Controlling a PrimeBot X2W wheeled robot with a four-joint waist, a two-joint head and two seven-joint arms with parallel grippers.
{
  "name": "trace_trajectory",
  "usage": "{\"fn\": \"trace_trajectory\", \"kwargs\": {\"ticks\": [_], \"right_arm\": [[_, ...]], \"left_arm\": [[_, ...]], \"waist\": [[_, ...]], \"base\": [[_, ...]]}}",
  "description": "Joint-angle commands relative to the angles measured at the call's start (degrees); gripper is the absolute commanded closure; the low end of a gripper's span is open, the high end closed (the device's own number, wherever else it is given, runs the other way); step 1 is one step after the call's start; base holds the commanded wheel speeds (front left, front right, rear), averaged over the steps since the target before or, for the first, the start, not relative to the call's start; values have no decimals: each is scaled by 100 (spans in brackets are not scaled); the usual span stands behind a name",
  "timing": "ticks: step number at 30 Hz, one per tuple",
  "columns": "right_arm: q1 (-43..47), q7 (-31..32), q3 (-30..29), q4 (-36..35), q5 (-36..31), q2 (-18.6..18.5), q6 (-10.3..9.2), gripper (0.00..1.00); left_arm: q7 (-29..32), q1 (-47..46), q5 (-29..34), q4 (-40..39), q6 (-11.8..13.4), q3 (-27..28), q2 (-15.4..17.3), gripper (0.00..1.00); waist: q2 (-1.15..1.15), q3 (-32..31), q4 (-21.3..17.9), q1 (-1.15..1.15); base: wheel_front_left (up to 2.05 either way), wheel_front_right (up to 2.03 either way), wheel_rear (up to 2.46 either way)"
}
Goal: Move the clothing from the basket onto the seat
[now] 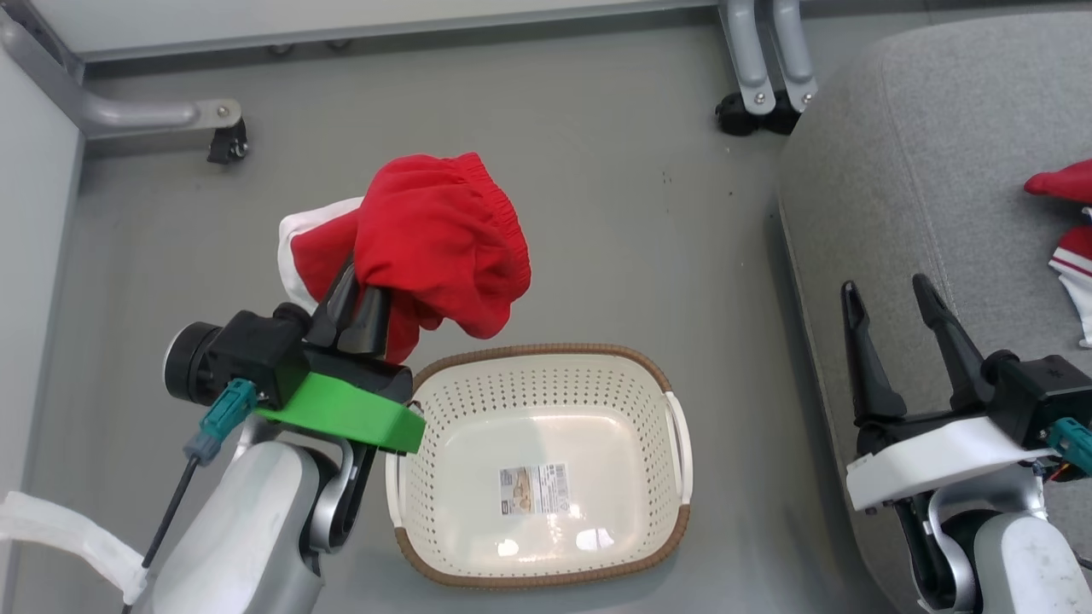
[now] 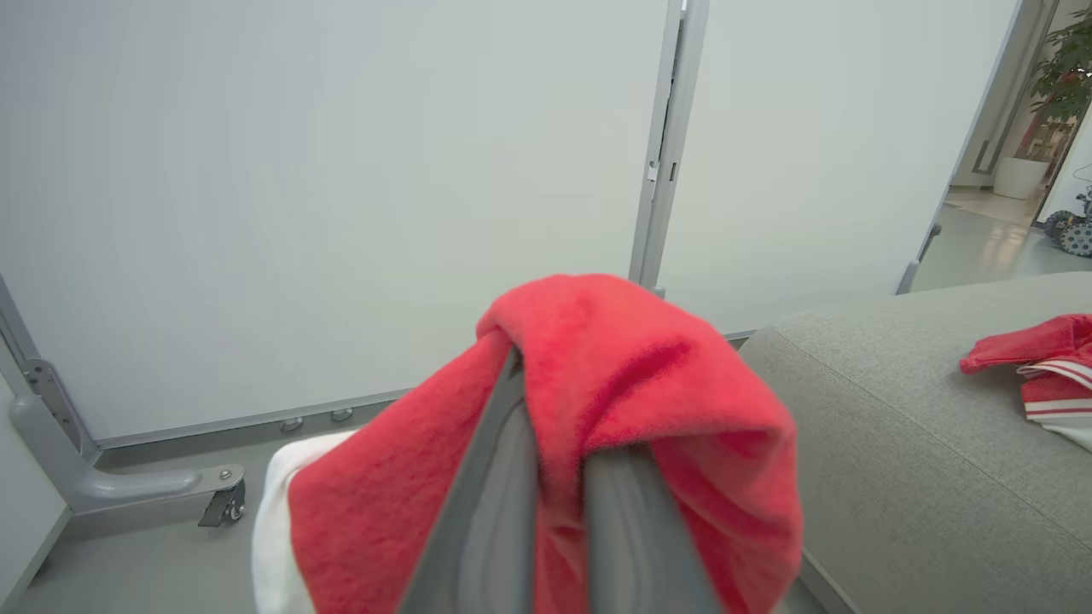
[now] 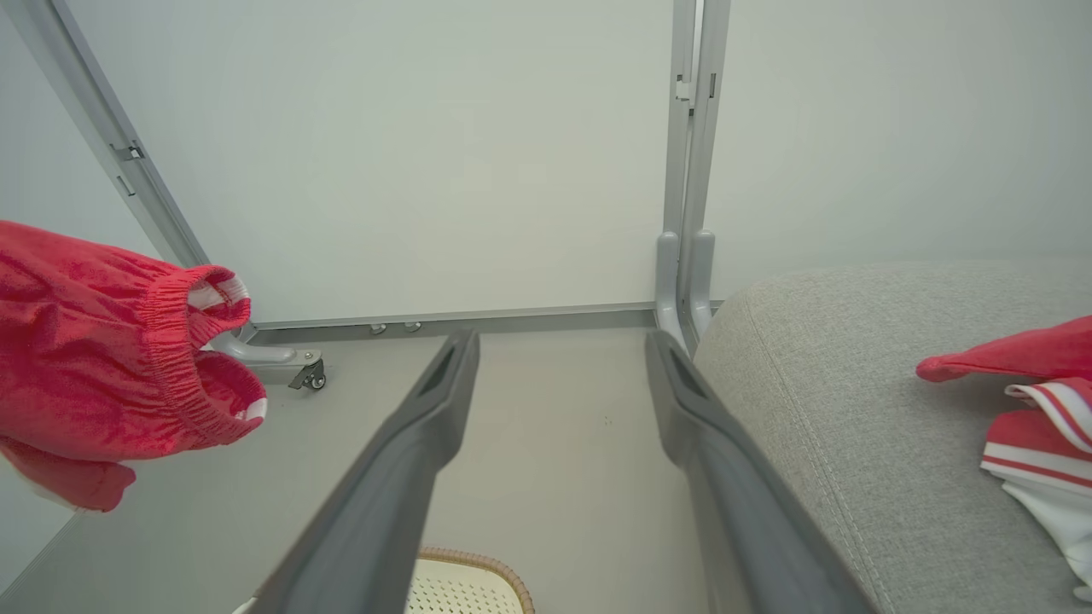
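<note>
Red garment (image 1: 444, 230) hides the fingertips of the left gripper (image 1: 367, 288).

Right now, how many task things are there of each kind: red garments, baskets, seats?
Red garments: 2, the held garment and the laid garment
Basket: 1
Seat: 1
Total: 4

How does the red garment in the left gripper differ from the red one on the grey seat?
The held garment hangs bunched in the air, clamped by the shut left gripper; the seat garment lies loose, with no gripper on it. The held garment is over the floor beside the empty basket; the seat garment rests on the seat. Both are red with white trim.
</note>
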Motion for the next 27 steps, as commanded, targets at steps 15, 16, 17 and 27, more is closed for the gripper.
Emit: {"fn": "trace_trajectory", "kwargs": {"ticks": [15, 16, 17, 27], "right_arm": [[831, 306, 278, -185, 99, -11, -2, 0], [866, 324, 283, -212, 106, -12, -2, 0], [909, 333, 290, -239, 106, -11, -2, 0], [1092, 392, 268, -392, 176, -12, -2, 0]], "left_arm": [[18, 1136, 172, -758, -178, 72, 74, 100], [29, 1172, 171, -800, -164, 68, 88, 100], [40, 1212, 170, -853, -148, 67, 99, 100], [110, 1412, 104, -1303, -12, 84, 148, 100]], "waist": [[0, -1311, 11, 0], [0, -1337, 9, 0], [0, -1366, 5, 0], [0, -1474, 14, 0]], "base": [[0, 0, 0], [0, 0, 0], [0, 0, 0], [0, 0, 0]]}}
